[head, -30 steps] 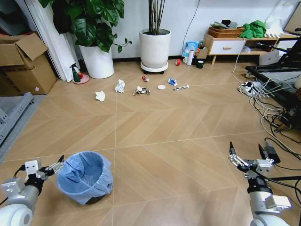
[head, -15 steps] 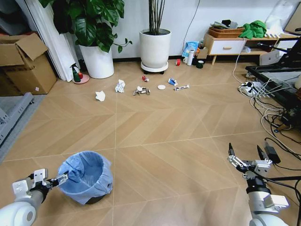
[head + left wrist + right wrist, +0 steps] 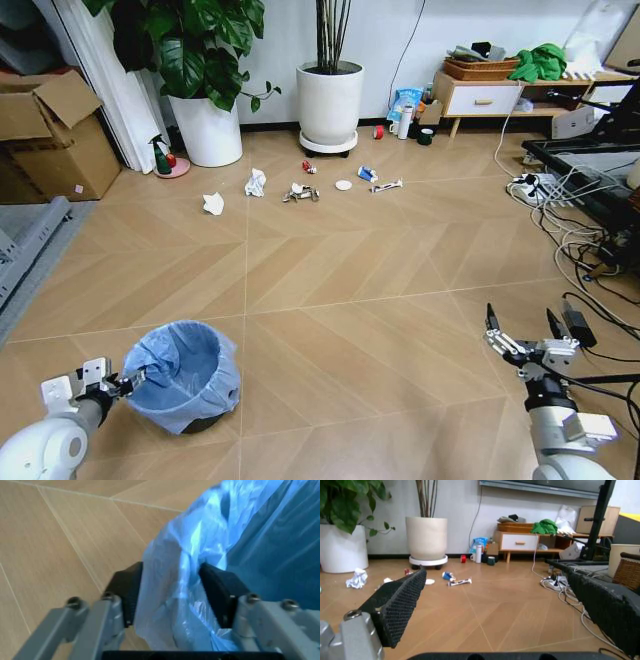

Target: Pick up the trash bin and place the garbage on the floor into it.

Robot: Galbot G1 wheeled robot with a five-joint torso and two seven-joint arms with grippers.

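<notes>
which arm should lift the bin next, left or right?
Left, probably. The left end effector is closing with its fingers on either side of the bin's bag-covered rim. The right end effector hangs open, far across the floor.

one trash bin (image 3: pixel 183 375) with a blue bag. two white tissues (image 3: pixel 213 204) on the floor (image 3: pixel 400 290), one red can (image 3: pixel 309 167), one round lid (image 3: pixel 343 185), one tube (image 3: pixel 386 185). two white plant pots (image 3: pixel 329 103). one cardboard box (image 3: pixel 55 135). two hands (image 3: pixel 520 334).
</notes>
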